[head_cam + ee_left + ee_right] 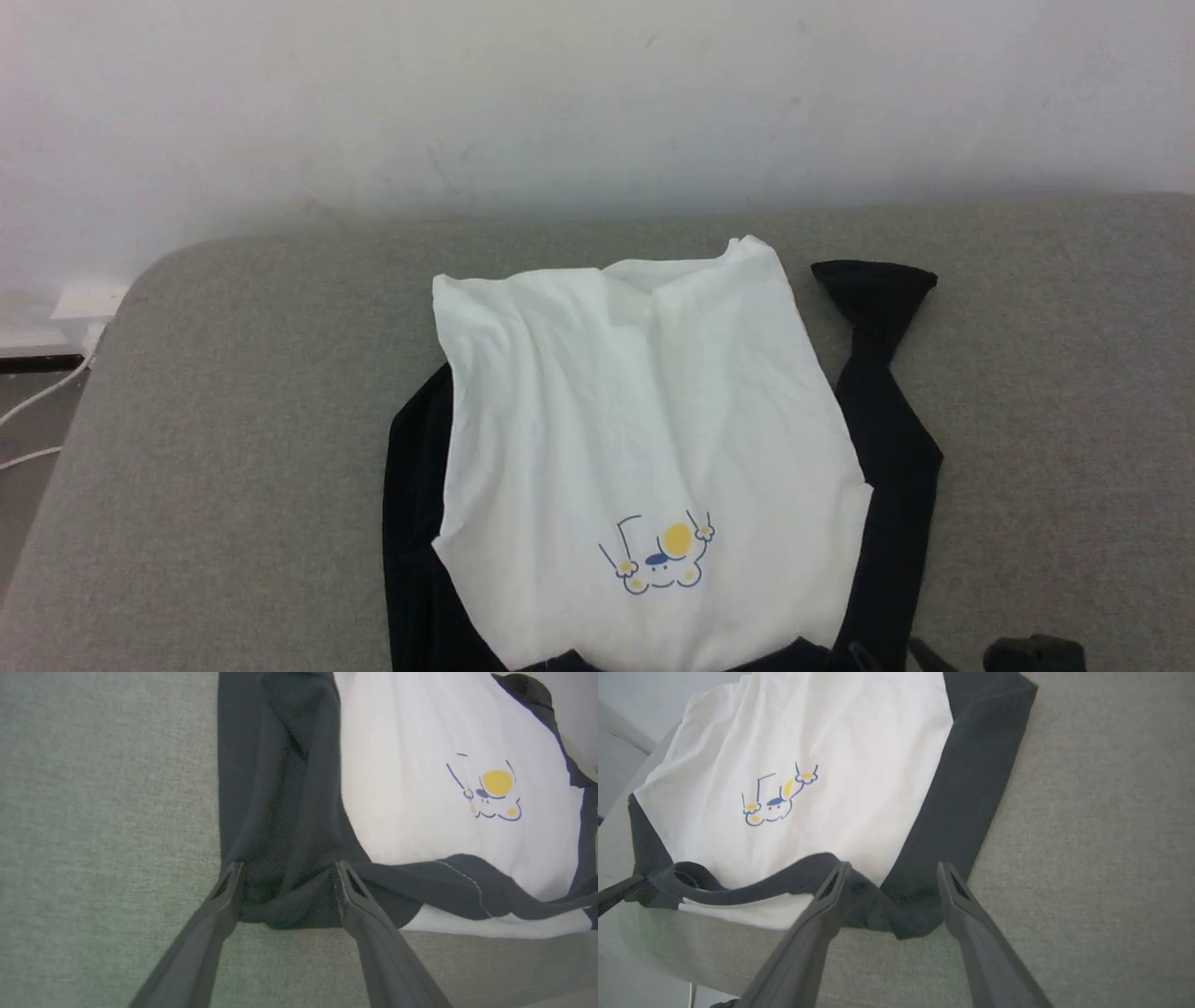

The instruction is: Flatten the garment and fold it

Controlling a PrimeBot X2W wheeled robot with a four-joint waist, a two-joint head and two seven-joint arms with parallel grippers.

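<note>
- Head camera, set high, looks forward and down on the garment (644, 420), the grey padded surface (233, 448) and the wall (560, 93).
- Left wrist camera looks close along the left gripper (286, 877) at the garment's left side.
- Right wrist camera, equally close, looks along the right gripper (892, 877) at its right side.
- All three share the chest graphic (661, 555).

The left claw (288, 867) and right claw (894, 867) each had two long dark-grey fingers (376, 933). Narrow slots marked their tapered tips.

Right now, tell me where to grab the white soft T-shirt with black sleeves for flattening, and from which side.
Take the white black-sleeved T-shirt at its two black shoulder corners beside the collar, coming from the near edge. The left gripper and right gripper straddle those bunched corners, open.
</note>
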